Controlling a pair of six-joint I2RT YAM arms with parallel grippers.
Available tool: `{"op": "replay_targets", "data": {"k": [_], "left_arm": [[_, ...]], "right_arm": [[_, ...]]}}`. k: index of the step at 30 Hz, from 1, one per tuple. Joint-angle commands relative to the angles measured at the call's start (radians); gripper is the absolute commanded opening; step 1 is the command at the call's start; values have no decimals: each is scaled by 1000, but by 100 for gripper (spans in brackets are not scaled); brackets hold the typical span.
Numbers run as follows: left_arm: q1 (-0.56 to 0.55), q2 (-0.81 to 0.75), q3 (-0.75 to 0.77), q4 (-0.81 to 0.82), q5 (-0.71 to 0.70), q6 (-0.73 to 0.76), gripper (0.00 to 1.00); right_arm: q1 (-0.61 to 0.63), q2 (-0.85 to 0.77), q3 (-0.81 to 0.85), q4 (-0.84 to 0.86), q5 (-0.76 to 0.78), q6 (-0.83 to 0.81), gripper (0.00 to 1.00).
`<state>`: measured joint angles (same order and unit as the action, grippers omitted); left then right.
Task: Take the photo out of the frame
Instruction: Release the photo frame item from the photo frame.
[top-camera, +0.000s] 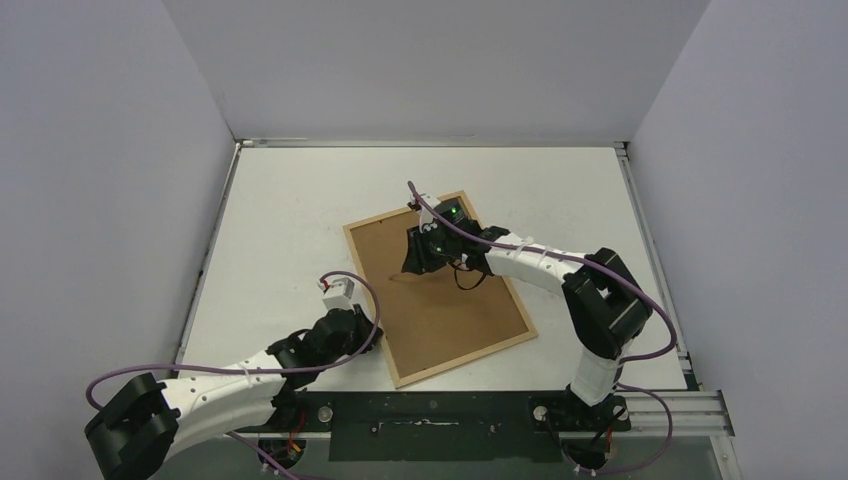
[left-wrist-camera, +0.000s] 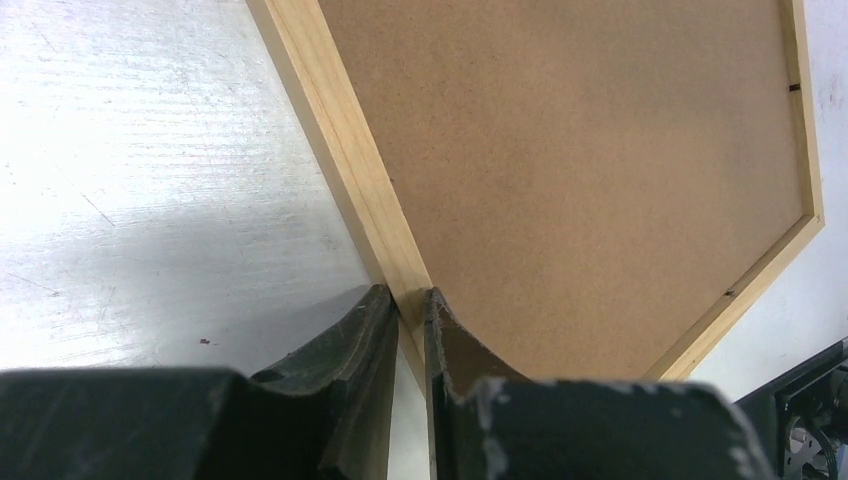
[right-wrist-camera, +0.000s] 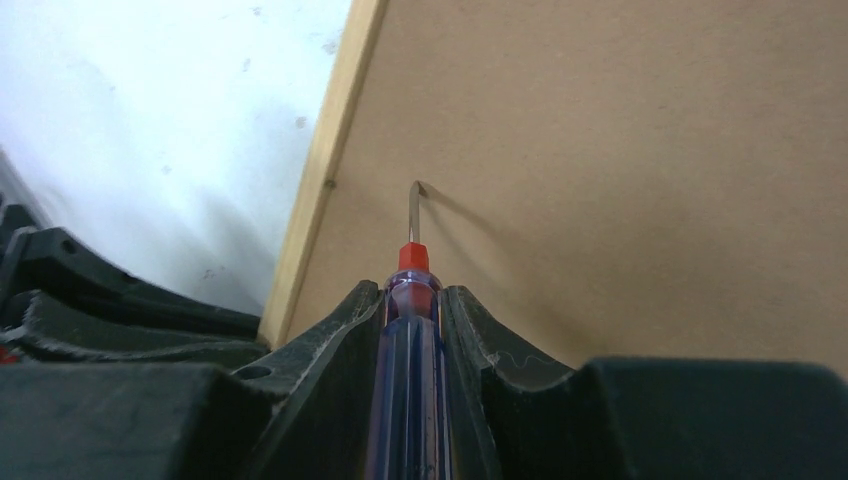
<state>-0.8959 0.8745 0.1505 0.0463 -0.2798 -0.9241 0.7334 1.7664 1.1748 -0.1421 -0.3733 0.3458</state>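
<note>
Now the frame lies back-up on the bench, left jaws pinching its left moulding, right jaws clamped on a blue-handled hook tool, its bent tip at the brown backing board near the moulding.

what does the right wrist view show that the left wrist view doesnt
Only right wrist: the right claw gripping a hook tool with a blue handle and red collar, its bent metal tip at the backing board. Only left wrist: a far frame corner. Both: the left claw pinching the frame by its side rail, brown backing board, light wooden frame edge and white table.
</note>
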Motion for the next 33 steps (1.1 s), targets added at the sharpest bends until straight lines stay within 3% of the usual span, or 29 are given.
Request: {"op": "replay_targets", "data": {"k": [1, 13, 18, 21, 26, 33], "left_arm": [[-8, 24, 0, -130, 9, 16, 0], [-8, 42, 13, -135, -1, -3, 0], [-8, 21, 26, -125, -19, -10, 32], [-8, 7, 50, -145, -49, -26, 46], [4, 49, 124, -214, -85, -76, 52], [11, 258, 280, -390, -96, -131, 52]], "right_arm": [[11, -18, -26, 161, -148, 64, 0], [11, 38, -51, 245, -203, 96, 0], [3, 16, -65, 242, -178, 96, 0], [-6, -5, -69, 237, -165, 96, 0], [-37, -54, -98, 233, -128, 107, 0], [-90, -120, -154, 247, -93, 135, 0]]}}
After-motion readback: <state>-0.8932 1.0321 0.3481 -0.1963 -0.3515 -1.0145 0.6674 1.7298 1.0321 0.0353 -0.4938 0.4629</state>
